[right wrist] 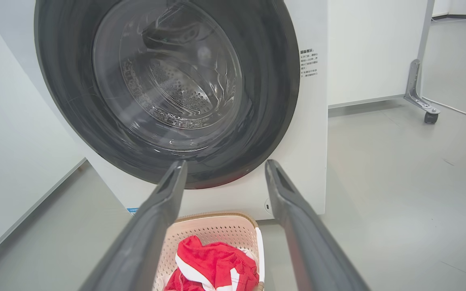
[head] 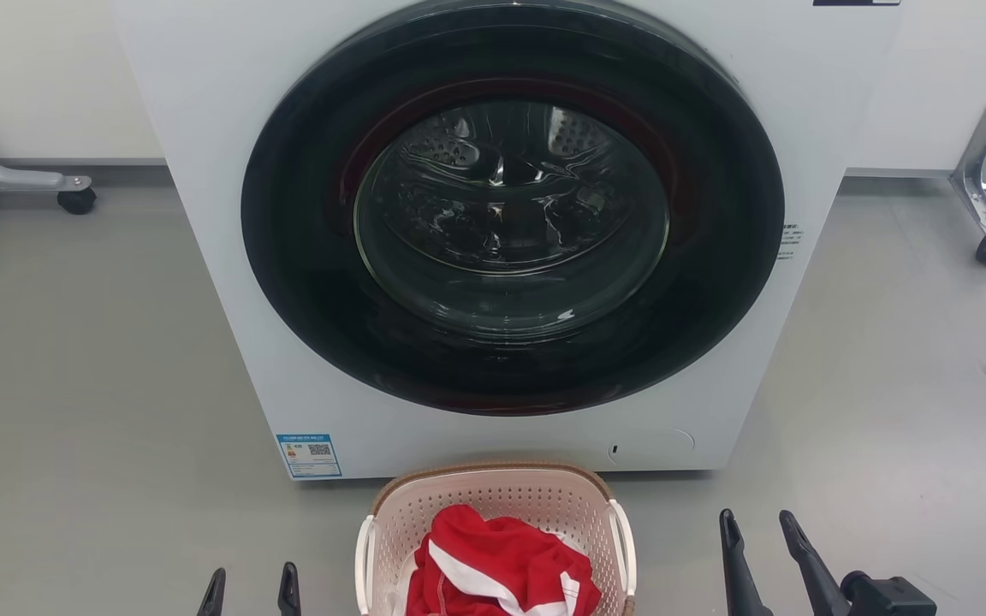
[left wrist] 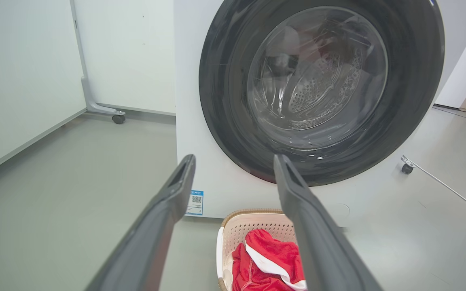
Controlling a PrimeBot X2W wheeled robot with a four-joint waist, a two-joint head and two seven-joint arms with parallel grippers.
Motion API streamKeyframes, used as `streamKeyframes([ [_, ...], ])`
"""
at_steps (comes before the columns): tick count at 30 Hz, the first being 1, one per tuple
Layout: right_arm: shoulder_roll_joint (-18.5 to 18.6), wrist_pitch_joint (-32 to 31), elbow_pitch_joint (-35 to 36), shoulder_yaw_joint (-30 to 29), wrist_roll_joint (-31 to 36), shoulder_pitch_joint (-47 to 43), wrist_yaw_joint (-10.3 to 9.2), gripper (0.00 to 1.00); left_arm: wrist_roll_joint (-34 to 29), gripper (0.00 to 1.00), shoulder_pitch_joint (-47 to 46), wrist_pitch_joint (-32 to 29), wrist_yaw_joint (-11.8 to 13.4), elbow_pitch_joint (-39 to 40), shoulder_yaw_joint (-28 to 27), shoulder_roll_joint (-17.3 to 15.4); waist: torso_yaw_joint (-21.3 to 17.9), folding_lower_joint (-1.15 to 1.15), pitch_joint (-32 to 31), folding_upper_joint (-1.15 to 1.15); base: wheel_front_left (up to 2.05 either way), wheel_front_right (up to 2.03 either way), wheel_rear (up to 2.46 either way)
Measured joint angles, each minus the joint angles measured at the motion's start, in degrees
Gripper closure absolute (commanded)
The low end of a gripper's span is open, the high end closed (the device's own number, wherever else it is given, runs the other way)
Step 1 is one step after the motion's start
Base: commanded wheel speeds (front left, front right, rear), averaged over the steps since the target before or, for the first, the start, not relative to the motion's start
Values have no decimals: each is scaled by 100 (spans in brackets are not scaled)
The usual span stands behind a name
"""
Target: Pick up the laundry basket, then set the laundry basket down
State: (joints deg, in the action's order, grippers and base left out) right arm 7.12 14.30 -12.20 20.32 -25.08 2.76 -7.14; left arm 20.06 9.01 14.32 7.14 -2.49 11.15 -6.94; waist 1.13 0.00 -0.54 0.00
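Laundry basket (head: 501,503): near end cut off by bottom edge of head view, so full outline not visible. Its inside bottom is hidden under red & white cloth (head: 501,565); can't tell if that's one piece or more. In L wrist view one dark finger (left wrist: 318,242) covers the basket's far side; in R wrist view a finger (right wrist: 144,242) overlaps its left side. Washer (head: 219,257) top cut off in all views; drum contents behind glass door (head: 510,205) hard to read, mostly reflections.

L gripper (head: 251,590): only the 2 fingertips poke up from the bottom edge, lower left. Fingers spread apart, nothing btwn them. R gripper (head: 757,520): lower right, reaches higher up the frame, w/ dark wrist block showing at its base. Fingers also apart, gripping nothing. Both point up toward the washer, neither touching the basket.

Basket sits on grey floor (head: 74,385), just in front of washer, below door, btwn the 2 grippers.

Count: 1 basket w/ 2 white side handles, 1 washer, 2 grippers w/ 2 fingers each, 1 blue sticker (head: 309,455) on washer front, 2 casters on grey frame legs at far left & far right.
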Motion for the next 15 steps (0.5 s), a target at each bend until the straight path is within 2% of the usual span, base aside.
streamKeyframes([
  [6,-46,0,42,-81,43,-3,0,0,-43,0,0,0,0,3,5,3,-7,0,11,0,0,0,0],
  [7,-49,0,47,-90,46,-4,0,100,-45,100,-1,0,0,3,9,3,-8,0,12,0,0,0,0],
  [15,-86,-62,-293,-94,-27,-228,10,100,40,100,91,-26,-15,-346,40,24,-12,0,16,0,0,0,0],
])
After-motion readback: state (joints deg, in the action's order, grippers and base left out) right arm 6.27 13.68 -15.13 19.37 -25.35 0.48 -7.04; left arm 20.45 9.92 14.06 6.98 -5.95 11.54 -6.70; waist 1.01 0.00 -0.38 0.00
